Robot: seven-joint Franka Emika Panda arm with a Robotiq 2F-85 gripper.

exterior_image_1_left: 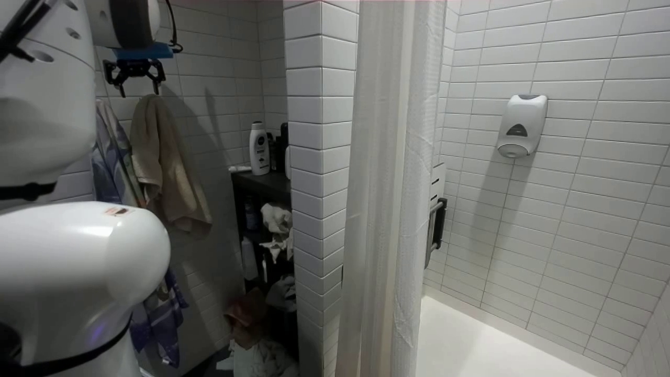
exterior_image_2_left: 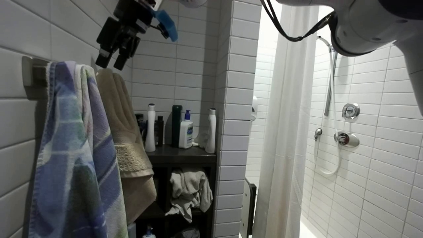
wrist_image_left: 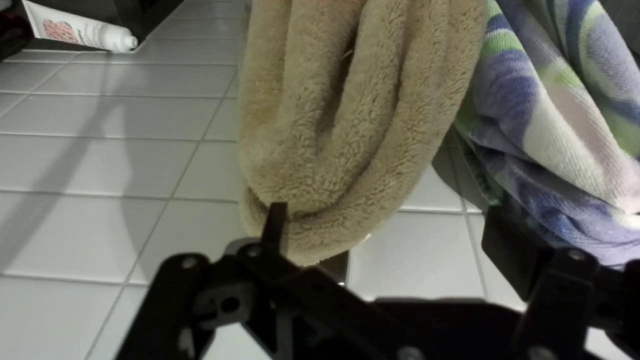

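My gripper (exterior_image_1_left: 140, 90) is open and points down, just above a beige towel (exterior_image_1_left: 162, 162) that hangs on the tiled wall. In an exterior view the black fingers (exterior_image_2_left: 111, 62) stand just over the top fold of the beige towel (exterior_image_2_left: 130, 135). In the wrist view one finger of the gripper (wrist_image_left: 390, 235) overlaps the edge of the beige towel (wrist_image_left: 345, 130); the other is near a blue, white and green towel (wrist_image_left: 550, 120). I cannot tell whether either finger touches cloth. The patterned towel (exterior_image_2_left: 69, 158) hangs beside the beige one from a metal bar (exterior_image_2_left: 34, 72).
A dark shelf (exterior_image_2_left: 185, 152) holds several bottles, including a white pump bottle (exterior_image_2_left: 186, 134), and bunched cloths (exterior_image_2_left: 191, 190). A white tube (wrist_image_left: 80, 30) lies at the shelf edge. A tiled wall corner (exterior_image_1_left: 320, 157) and a shower curtain (exterior_image_1_left: 387, 199) stand beside the shelf.
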